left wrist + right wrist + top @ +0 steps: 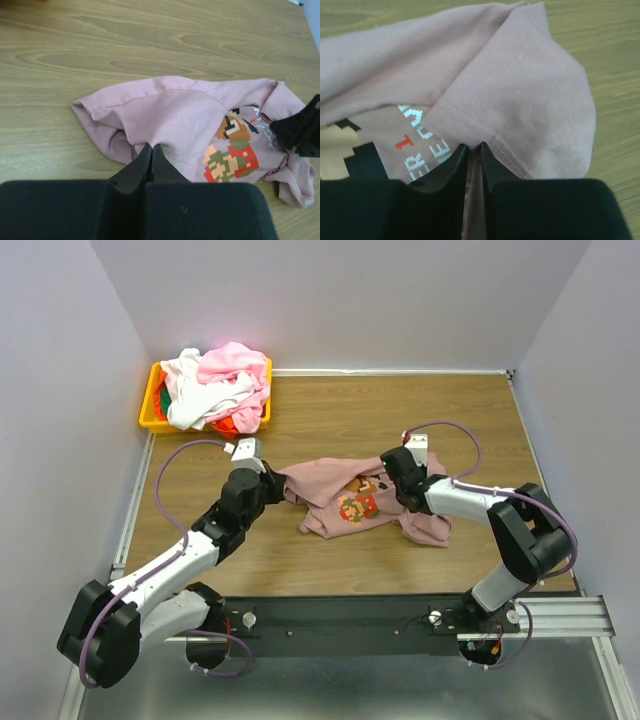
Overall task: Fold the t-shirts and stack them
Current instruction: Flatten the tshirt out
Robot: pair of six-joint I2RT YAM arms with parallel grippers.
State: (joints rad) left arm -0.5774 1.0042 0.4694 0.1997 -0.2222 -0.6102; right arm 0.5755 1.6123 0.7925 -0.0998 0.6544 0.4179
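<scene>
The mauve-pink t-shirt (350, 502) lay crumpled between the 2 grippers in the top view, stretched from the left gripper (274, 479) across to the right gripper (391, 466). Each tip was at an opposite edge of the cloth. Well beyond the left gripper, at the far corner of the wooden table (420, 410), the other t-shirts (215, 385) were heaped in white, pink, red-orange and green in a yellow bin (150, 422).

In the left wrist view, the left gripper's 2 fingers (142, 162) were pressed together and pinched a fold of the shirt right at their tips. The cloth spread ahead of them and off to their right. The pixel print (232, 150) sat to the right of the tips, and the black right gripper rested on the shirt farther right.

In the right wrist view, the right gripper's fingers (452, 167) were nearly closed – a thin strip of pink cloth showed between them – clamped on a stitched hem. A fold of the shirt rose just ahead of them, with printed lettering (417, 145) to their left.
</scene>
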